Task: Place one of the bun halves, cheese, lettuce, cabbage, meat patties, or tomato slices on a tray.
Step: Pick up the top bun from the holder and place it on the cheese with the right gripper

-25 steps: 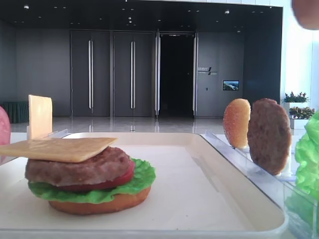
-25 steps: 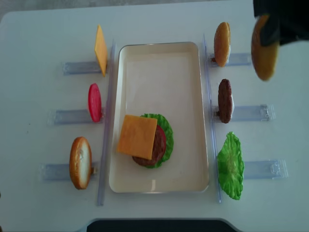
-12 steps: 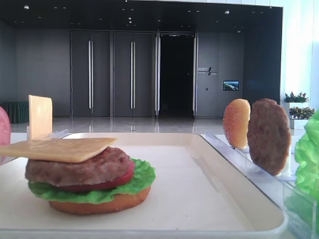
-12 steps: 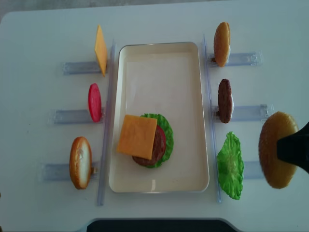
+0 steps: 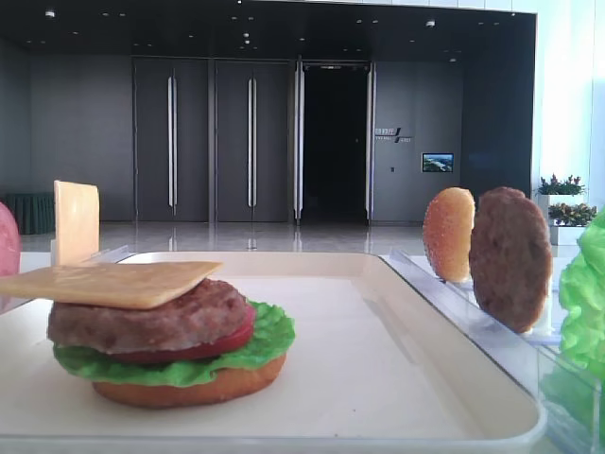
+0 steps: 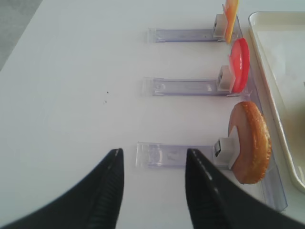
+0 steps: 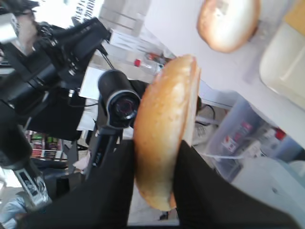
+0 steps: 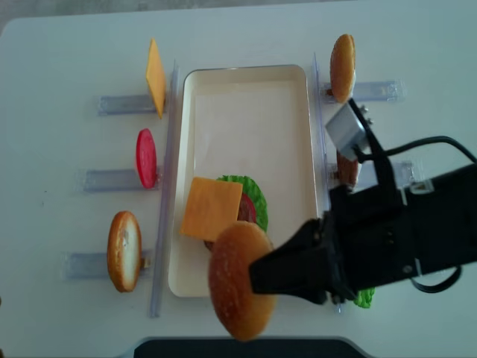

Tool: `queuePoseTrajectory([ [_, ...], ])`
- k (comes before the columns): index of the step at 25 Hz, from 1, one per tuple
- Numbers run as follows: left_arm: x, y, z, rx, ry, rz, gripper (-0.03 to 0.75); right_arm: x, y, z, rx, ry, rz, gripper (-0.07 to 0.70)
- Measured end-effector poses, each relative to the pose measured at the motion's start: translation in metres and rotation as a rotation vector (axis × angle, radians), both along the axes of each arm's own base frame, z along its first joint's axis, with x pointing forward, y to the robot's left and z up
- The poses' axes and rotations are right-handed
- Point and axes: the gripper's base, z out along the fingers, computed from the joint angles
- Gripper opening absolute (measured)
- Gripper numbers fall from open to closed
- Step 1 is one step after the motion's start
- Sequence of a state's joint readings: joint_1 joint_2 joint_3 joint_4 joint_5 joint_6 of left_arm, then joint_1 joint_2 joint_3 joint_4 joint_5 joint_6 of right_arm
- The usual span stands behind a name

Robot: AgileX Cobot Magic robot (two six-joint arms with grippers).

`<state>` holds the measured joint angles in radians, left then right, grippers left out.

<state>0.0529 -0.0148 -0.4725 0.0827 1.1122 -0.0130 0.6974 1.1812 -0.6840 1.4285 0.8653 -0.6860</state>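
Since the earlier frames the right hand (image 8: 257, 280) has swung in from the right edge of the table (image 8: 59, 52) and is now hanging over the near end of the tray (image 8: 246, 71), carrying the bun half (image 8: 238, 280) with it. The hand is clenched on that bun, both fingers pinching it edge-on in the wrist view. In the overhead view the bun is sitting at about 5 o'clock from the stack (image 8: 223, 212), overlapping its near edge and the tray rim; it is clear of the low front view, so it appears to be held well above the stack.

The stack is resting on the tray: bun base, lettuce (image 5: 269, 336), tomato, patty (image 5: 142, 317), then the cheese slice (image 5: 104, 282), which is overhanging toward 9 o'clock.

The left hand (image 6: 152, 164) is hovering released and empty over the table, with the spare bun (image 6: 250, 143) at its 3 o'clock.

Risks, as judged:
- The bun is offset from the stack centre; released here, it is likely to land half on the rim and tip off.
- The overhanging cheese is giving an uneven seat, so a hard descent may slide it or topple the stack.
- The bun's tilt in the grip may make it land on edge.
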Motion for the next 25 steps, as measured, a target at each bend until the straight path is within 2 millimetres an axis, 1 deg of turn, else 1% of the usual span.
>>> queuePoseTrajectory([
  [3,0.0,0.0,0.0,0.0,0.0,0.0,0.328,0.023,0.02,-0.022,0.086,-0.007,0.009,0.188],
  [5,0.0,0.0,0.0,0.0,0.0,0.0,0.328,0.038,0.027,-0.041,0.11,0.003,0.011,0.188],
  [8,0.0,0.0,0.0,0.0,0.0,0.0,0.328,0.055,0.03,-0.068,0.103,0.026,0.01,0.185],
  [12,0.0,0.0,0.0,0.0,0.0,0.0,0.328,0.074,0.022,-0.097,0.064,0.044,-0.031,0.185],
  [15,0.0,0.0,0.0,0.0,0.0,0.0,0.328,0.088,0.013,-0.107,0.05,0.046,-0.077,0.185],
  [19,0.0,0.0,0.0,0.0,0.0,0.0,0.328,0.1,0.002,-0.114,0.041,0.062,-0.129,0.185],
  [25,0.0,0.0,0.0,0.0,0.0,0.0,0.328,0.103,0.0,-0.115,0.033,0.066,-0.146,0.185],
])
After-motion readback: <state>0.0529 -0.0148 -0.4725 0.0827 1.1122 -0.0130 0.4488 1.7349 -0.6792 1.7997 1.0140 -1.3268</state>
